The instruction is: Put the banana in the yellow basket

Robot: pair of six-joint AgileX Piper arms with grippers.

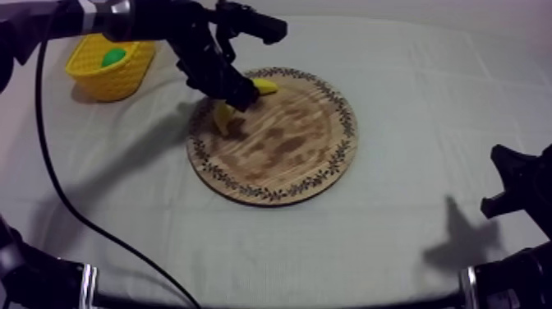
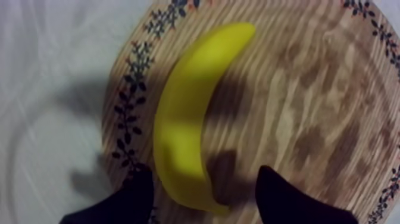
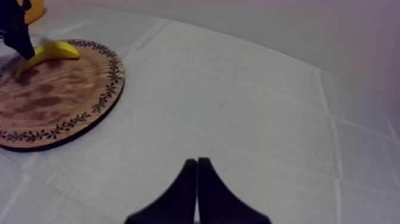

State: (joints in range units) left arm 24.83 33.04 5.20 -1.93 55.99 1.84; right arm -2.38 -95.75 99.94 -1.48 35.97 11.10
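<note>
**Left tool open at banana on the board**

Top view: We see the left arm enter from the far left. The left tool (image 1: 240, 100) sits low over the banana (image 1: 223, 120), which lies at the far-left edge of the wooden board (image 1: 287, 156). The yellow basket (image 1: 111, 72) stands on the tabletop (image 1: 427, 90) to the far left of the board and holds a green toy fruit (image 1: 113, 57). The right tool (image 1: 516, 191) sits at the near right.

Left wrist view: We find the left tool's fingers (image 2: 134, 193) apart, one on each side of the banana's end. The banana lies flat along the patterned rim.

Right wrist view: We find the right tool's fingers (image 3: 189, 184) pressed together, gripping nothing, over bare cloth. The board is well apart from it.
</note>
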